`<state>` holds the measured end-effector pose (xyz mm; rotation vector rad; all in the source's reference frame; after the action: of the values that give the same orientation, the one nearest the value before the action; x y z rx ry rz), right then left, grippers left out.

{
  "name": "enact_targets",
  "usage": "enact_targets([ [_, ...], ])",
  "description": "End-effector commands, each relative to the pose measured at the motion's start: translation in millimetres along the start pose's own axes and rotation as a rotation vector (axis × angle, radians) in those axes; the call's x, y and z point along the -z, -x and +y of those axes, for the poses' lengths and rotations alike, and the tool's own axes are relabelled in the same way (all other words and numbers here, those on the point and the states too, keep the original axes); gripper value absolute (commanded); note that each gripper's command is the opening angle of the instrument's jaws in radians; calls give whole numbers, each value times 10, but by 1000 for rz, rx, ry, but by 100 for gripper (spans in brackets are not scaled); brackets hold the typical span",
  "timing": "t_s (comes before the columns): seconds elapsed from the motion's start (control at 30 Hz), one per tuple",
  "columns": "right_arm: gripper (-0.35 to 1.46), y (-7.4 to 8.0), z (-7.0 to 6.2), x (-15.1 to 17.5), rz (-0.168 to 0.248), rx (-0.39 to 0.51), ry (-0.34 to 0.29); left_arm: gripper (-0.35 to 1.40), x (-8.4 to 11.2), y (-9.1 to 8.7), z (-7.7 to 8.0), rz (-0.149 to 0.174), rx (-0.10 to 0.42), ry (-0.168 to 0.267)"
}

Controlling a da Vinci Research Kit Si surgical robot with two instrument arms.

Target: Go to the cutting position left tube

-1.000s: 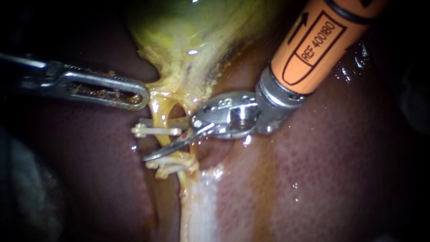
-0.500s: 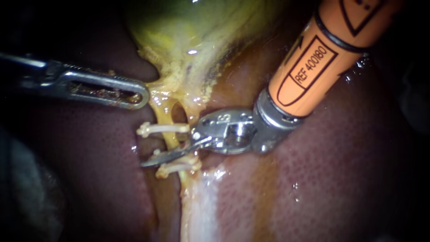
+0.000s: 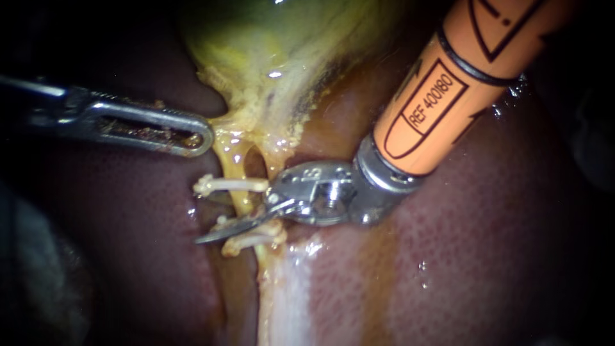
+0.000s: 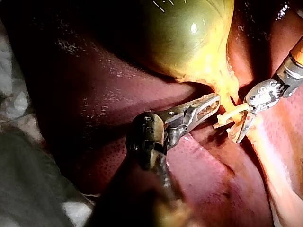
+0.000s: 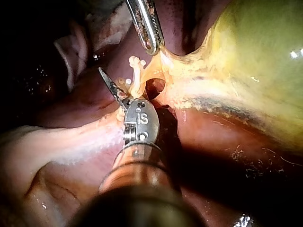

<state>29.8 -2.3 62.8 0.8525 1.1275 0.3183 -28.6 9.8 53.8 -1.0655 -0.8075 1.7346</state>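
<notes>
The yellow left tube (image 3: pixel 238 174) runs down from the gallbladder (image 3: pixel 275 38) neck and carries an upper white clip (image 3: pixel 230 184) and a lower white clip (image 3: pixel 246 242). My right instrument (image 3: pixel 214 229), orange-shafted with thin blades, reaches in from the upper right. Its one visible blade lies across the front of the tube between the two clips, a narrow gap showing at the blade root. In the right wrist view the blade (image 5: pixel 111 86) stands beside the clipped tube (image 5: pixel 139 78). My left instrument (image 3: pixel 192 138) is shut on tissue at the gallbladder neck, pulling it leftward.
Dark red liver (image 3: pixel 480 224) lies all around and under the tube. A pale glistening band (image 3: pixel 282 295) continues down below the lower clip. A small window (image 3: pixel 254 163) opens between the tube and the strand to its right.
My right instrument has slid down and to the left; its blade now sits lower on the tube, just above the lower clip. The left instrument has not moved.
</notes>
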Motion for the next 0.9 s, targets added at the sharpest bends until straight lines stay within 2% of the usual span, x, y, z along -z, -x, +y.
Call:
enact_targets([
  [0.03,125,-1,-1,-2,4,-2,0,-35,0,0,0,0,0,0],
  [0.27,126,-7,-6,-7,25,-5,-20,-35,0,0,0,-1,0,2],
  [0.57,126,-26,-21,0,69,-14,-68,-35,0,0,-1,-1,0,2],
  [0.9,123,-35,-39,-1,76,-16,-119,-35,0,1,-1,-2,0,2],
])
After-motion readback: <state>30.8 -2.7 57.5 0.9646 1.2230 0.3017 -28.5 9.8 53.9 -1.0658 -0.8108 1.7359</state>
